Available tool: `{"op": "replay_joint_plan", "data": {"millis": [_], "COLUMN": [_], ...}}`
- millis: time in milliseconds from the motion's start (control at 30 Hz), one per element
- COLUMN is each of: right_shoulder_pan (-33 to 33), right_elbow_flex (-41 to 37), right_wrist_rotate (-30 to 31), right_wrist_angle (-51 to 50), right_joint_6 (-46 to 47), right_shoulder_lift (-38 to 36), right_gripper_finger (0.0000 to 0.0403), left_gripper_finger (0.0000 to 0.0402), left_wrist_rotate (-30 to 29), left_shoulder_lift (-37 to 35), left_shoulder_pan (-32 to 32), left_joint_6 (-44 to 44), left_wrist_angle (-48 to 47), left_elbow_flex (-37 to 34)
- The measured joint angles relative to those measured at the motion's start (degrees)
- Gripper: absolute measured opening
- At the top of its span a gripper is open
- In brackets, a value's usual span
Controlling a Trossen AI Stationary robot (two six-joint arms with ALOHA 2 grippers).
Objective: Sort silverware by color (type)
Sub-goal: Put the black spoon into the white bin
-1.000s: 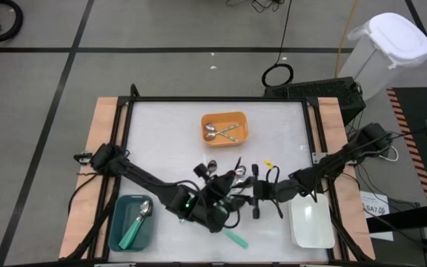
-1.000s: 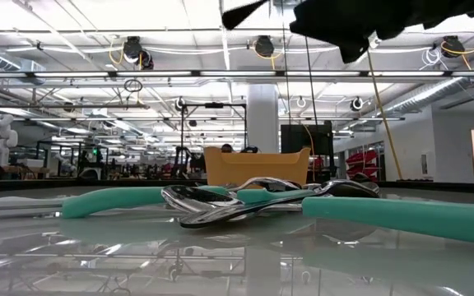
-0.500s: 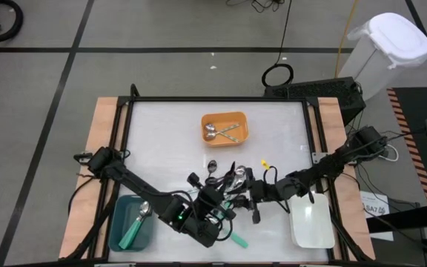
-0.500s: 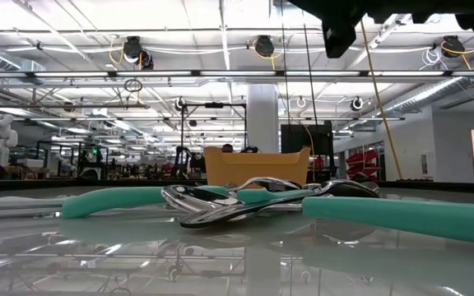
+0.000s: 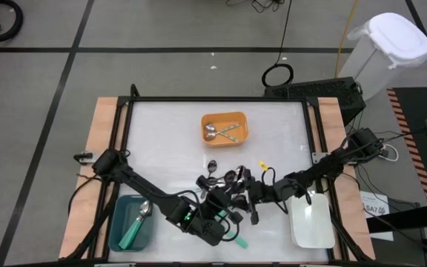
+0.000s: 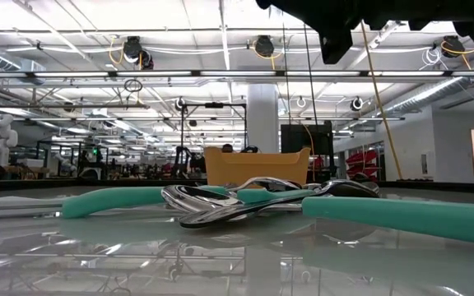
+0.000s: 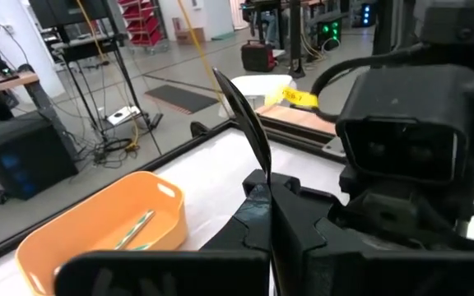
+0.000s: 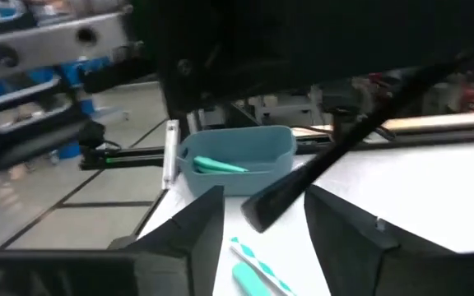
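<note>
My left gripper is shut on a black spoon, held in the air over the table's near middle. My right gripper faces it from the right. It is open, and the spoon's free end stands between its fingers; no touch shows. A pile of teal-handled, silver and black spoons lies on the table just beyond both grippers. One teal handle sticks out of the pile toward the front edge. My left gripper pinches the black spoon's handle between its two fingers, just behind the bowl. The fingers lie about level and point toward the table's right side. The bowl sticks out ahead of the fingertips, tilted upward, and the spoon is lifted clear of the table.
An orange tray with silver spoons stands at the far middle. A teal tray at the near left holds a teal-handled spoon. A white tray sits at the near right. In the low view the pile fills the foreground.
My left gripper has shifted a little toward the table's near edge with the black spoon still in its hold, and its wrist has rolled somewhat. The spoon stays clear of the table.
</note>
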Motion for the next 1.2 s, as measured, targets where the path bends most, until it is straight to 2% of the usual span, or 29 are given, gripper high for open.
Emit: {"op": "replay_joint_plan", "data": {"millis": [100,200,500,600,700,1033,1133,1200], "right_shoulder_pan": [-0.02,-0.02,-0.07,-0.34,-0.99,-2.10,-2.12,-2.31], "right_elbow_flex": [0.00,0.00,0.00,0.00,0.00,0.00,0.00,0.00], "right_wrist_rotate": [-2.97,-3.13,-2.97,-2.94,-2.91,-3.00,-3.09,-3.01], "right_wrist_angle": [1.94,2.12,2.94,2.97,2.40,0.58,0.32,-0.82], "right_joint_6": [-0.90,-1.02,-1.49,-1.19,0.37,-0.06,-0.19,-0.03], "right_shoulder_lift": [-0.02,-0.02,-0.02,-0.02,-0.02,-0.02,-0.02,-0.02], "right_gripper_finger": [0.0172,0.0164,0.0059,0.0041,0.0043,0.0110,0.0109,0.0088], "left_gripper_finger": [0.0001,0.0001,0.0001,0.0001,0.0001,0.0001,0.0001,0.0001], "left_wrist_rotate": [0.02,0.04,0.19,0.70,1.75,3.19,3.20,3.21], "left_shoulder_lift": [0.00,0.00,0.00,0.00,0.00,0.00,0.00,0.00], "left_shoulder_pan": [-0.02,0.00,0.00,0.01,-0.04,-0.04,-0.04,-0.04], "left_joint_6": [0.00,0.04,0.32,0.19,0.43,0.24,0.22,0.22], "left_wrist_angle": [0.25,0.65,1.06,1.07,1.36,1.56,1.67,1.68], "left_elbow_flex": [0.00,0.00,0.01,0.02,0.02,0.02,0.02,0.02]}}
